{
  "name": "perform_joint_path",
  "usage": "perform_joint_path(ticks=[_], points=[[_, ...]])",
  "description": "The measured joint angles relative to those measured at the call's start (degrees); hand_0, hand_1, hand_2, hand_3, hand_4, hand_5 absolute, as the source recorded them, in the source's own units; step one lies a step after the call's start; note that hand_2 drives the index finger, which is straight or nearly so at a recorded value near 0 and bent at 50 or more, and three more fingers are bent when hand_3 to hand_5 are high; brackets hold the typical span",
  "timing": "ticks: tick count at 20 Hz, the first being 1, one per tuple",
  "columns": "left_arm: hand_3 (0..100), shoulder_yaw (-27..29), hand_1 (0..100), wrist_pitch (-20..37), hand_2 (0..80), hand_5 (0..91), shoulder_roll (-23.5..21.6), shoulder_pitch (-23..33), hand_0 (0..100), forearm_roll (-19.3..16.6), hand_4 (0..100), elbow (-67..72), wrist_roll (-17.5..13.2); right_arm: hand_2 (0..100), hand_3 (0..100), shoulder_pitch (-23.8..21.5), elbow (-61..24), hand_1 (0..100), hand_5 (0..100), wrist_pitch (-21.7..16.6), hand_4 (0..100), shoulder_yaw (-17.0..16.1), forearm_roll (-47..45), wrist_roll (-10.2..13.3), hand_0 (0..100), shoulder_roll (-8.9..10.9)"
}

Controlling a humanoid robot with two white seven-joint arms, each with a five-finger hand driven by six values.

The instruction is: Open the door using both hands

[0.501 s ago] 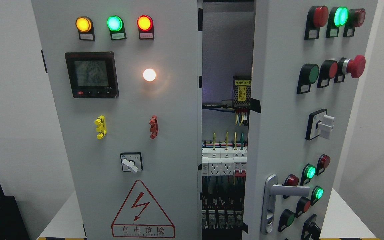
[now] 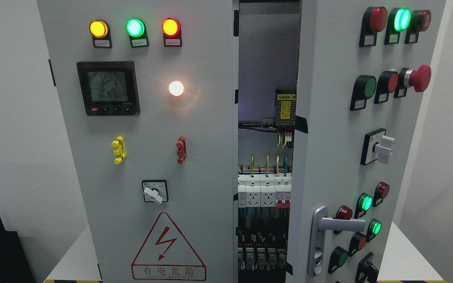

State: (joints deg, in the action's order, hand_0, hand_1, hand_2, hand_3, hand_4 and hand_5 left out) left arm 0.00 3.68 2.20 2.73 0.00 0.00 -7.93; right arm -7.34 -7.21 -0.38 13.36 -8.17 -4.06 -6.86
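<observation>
Grey metal makes up the big cabinet [image 2: 151,118] that fills almost the whole view. It has two doors. The left door [image 2: 148,165] looks flat and shut, with three round lamps [image 2: 135,27] up top, a dark screen [image 2: 107,87], and a red warning triangle [image 2: 168,247] low down. The right door [image 2: 332,118] has swung part way toward us, so a tall dark gap [image 2: 266,157] shows between the two doors. Inside the gap, far back, sit white plug blocks [image 2: 260,192] and thin colored wires [image 2: 266,167].

On the right door, low and near us, is a silver handle [image 2: 338,225]. Beside it are small red and green buttons, and a fat red knob [image 2: 419,78] sticks out higher up.

No robot hand shows anywhere, left or right, so nobody can tell if the fingers are apart or together.

I think the job is part done: one door is a bit open, and nothing is holding it. Next, a hand would likely need to reach up to the right door's near edge or the silver handle and pull it wider. The other hand would need the left door's edge by the gap. It should stay away from the wires and the buttons.
</observation>
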Motion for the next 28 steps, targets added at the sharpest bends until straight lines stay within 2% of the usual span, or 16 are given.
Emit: perform_joint_path(ticks=[9, 12, 14, 19, 24, 28], points=[[0, 0.0, 0, -0.2, 0.0, 0.0, 0.0, 0.1, 0, 0.0, 3, -0.7, 0.0, 0, 0, 0.0, 0.0, 0, 0, 0.0, 0, 0.0, 0.0, 0.0, 0, 0.0], [0, 0.0, 0, -0.1, 0.0, 0.0, 0.0, 1.6, 0, 0.0, 3, -3.2, -0.1, 0, 0, 0.0, 0.0, 0, 0, 0.0, 0, 0.0, 0.0, 0.0, 0, 0.0], [0, 0.0, 0, 0.3, 0.0, 0.0, -0.3, 4.3, 0, 0.0, 3, -6.7, -0.4, 0, 0, 0.0, 0.0, 0, 0, 0.0, 0, 0.0, 0.0, 0.0, 0, 0.0], [0, -0.9, 0, -3.7, 0.0, 0.0, -1.5, 13.5, 0, 0.9, 3, -20.9, -0.7, 0, 0, 0.0, 0.0, 0, 0, 0.0, 0, 0.0, 0.0, 0.0, 0, 0.0], [0, -1.8, 0, -5.0, 0.0, 0.0, -4.5, 24.0, 0, 4.8, 3, -38.9, -1.2, 0, 0, 0.0, 0.0, 0, 0, 0.0, 0, 0.0, 0.0, 0.0, 0, 0.0], [0, -1.7, 0, -5.3, 0.0, 0.0, -9.3, 32.2, 0, 10.2, 3, -54.1, -1.5, 0, 0, 0.0, 0.0, 0, 0, 0.0, 0, 0.0, 0.0, 0.0, 0, 0.0]])
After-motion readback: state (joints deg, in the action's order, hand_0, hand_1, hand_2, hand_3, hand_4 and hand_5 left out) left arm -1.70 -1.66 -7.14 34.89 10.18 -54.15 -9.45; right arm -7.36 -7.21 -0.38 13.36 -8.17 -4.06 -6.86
